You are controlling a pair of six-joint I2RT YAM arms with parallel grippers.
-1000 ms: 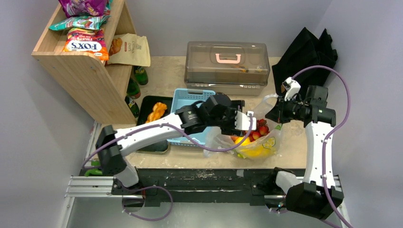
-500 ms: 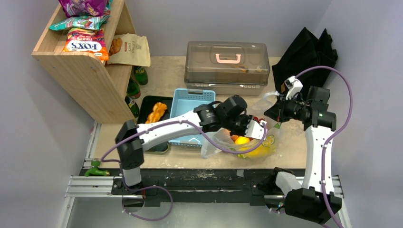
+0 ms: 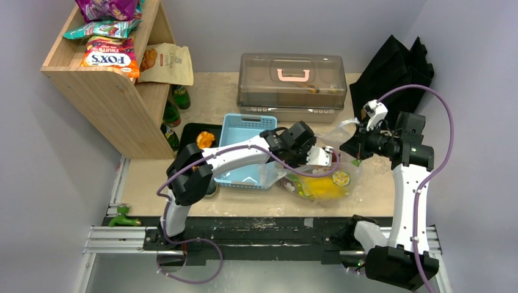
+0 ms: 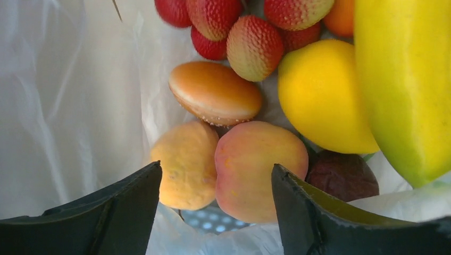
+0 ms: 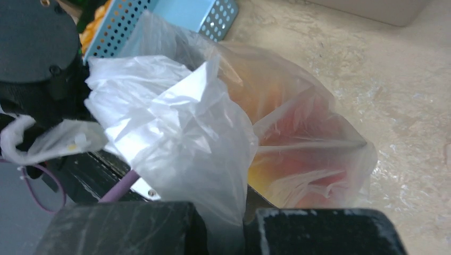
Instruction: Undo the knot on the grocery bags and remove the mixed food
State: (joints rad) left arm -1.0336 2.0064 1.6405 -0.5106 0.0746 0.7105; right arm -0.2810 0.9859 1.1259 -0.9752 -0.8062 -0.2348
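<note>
Inside grocery bag [image 5: 298, 133]: left gripper [image 4: 216, 169], fingers spread wide, empty, just before peach [image 4: 260, 159]. At bag rim: right gripper [image 5: 226, 227] clamped on plastic.

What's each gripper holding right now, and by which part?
Right gripper pinches the clear plastic bag by its loose mouth edge. Left gripper, open inside the bag, holds nothing.

White arm links [image 3: 403, 189], black joints [image 3: 189, 183], purple cables [image 3: 421, 86], black-fingered left gripper [image 4: 215, 172]

Upper left: a wooden shelf [image 3: 104, 91] holding snack packets [image 3: 110, 58]. Top centre: a lidded plastic box [image 3: 292, 82]. Centre: a blue basket [image 3: 244, 129]. Upper right: black cloth bag [image 3: 394, 64].
</note>
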